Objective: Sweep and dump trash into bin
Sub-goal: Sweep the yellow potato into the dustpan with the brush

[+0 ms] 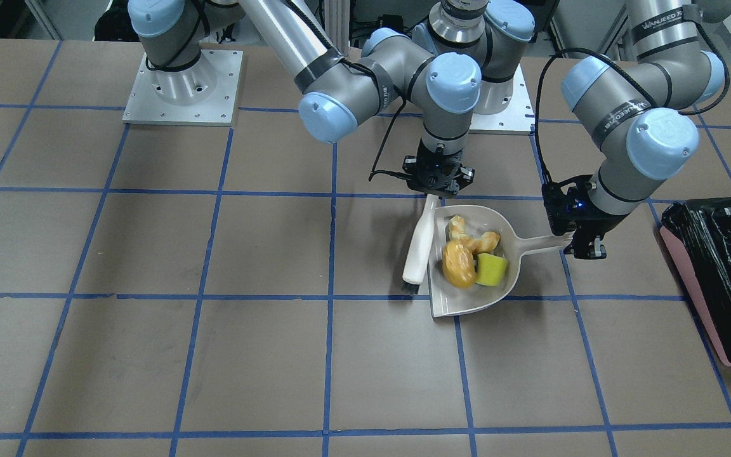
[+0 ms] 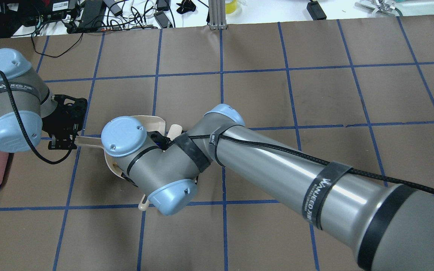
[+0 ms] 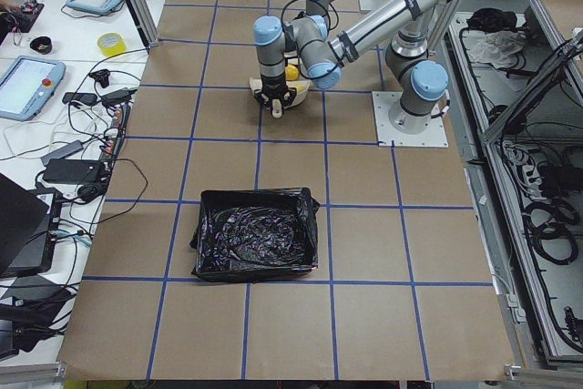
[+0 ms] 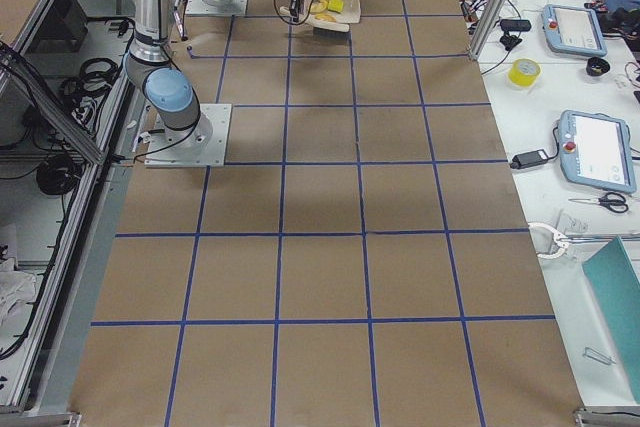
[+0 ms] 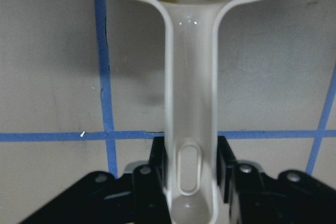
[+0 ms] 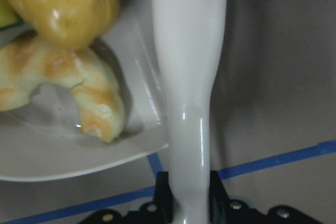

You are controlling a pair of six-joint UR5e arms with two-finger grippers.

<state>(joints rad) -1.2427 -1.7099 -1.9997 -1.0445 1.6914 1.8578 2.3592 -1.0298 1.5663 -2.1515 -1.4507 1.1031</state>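
Robotics lab
Robot arms (image 4: 150,7) bolted to a table (image 3: 364,243) gridded with blue tape (image 1: 330,254); a side bench (image 4: 540,117) holds control tablets (image 4: 598,150), cables (image 2: 126,17), a tape roll (image 4: 523,72).

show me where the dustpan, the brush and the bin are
dustpan (image 1: 460,299): exterior front-facing view, bare floor near its lip
brush (image 1: 417,244): exterior front-facing view, white handle
bin (image 3: 258,234): exterior left view, black liner inside
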